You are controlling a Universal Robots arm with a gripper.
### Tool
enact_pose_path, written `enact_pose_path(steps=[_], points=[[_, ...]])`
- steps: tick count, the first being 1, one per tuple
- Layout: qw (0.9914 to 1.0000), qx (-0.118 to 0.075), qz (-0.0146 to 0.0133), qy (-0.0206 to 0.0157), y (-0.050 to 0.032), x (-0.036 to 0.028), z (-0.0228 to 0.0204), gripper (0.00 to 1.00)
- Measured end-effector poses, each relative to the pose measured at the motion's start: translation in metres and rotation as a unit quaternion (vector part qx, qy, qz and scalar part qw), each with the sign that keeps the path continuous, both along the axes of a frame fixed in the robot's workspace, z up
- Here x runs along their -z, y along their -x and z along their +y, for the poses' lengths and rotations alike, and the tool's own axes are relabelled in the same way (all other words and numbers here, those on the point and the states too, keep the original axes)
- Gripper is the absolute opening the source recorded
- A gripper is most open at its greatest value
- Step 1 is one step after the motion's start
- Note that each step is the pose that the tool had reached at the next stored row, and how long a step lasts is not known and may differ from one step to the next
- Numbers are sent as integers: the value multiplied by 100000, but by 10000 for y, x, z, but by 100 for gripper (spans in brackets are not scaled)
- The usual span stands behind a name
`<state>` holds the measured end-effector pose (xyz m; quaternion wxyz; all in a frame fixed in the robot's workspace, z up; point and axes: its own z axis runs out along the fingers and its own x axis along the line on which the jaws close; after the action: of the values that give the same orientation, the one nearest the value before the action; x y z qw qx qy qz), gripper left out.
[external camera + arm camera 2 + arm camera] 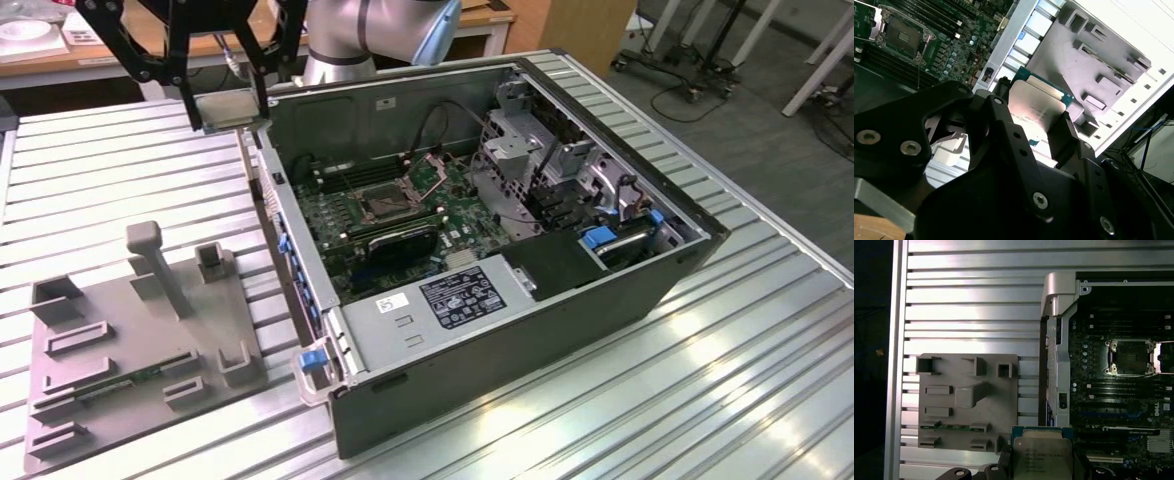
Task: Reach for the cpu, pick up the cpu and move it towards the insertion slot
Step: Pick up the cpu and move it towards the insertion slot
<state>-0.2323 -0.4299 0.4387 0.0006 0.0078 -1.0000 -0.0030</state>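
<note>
The cpu (230,110), a flat square chip with a silvery top, hangs in the air above the ribbed table, just outside the open case's wall on the exterior view's left. My gripper (227,104) is shut on it, black fingers at two opposite edges. Both wrist views show the cpu (1036,107) (1041,455) clamped between the fingers (1064,135). The insertion slot (378,200) is a square dark socket with a metal frame on the green motherboard inside the case, apart from the chip. It also lies in both wrist views (901,37) (1130,356).
The open computer case (534,300) lies on the ribbed metal table (120,170), with drive cages and cables at its far side. A grey plastic fixture (134,340) with upright posts and a green strip (120,385) sits at the exterior view's left.
</note>
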Motion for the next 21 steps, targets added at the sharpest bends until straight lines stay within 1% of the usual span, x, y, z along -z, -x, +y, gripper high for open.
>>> enact_pose_path(steps=[11,21], points=[[100000,-1,4,4,-29,3,0,55],[100000,-3,0,2,-103,13,8,55]])
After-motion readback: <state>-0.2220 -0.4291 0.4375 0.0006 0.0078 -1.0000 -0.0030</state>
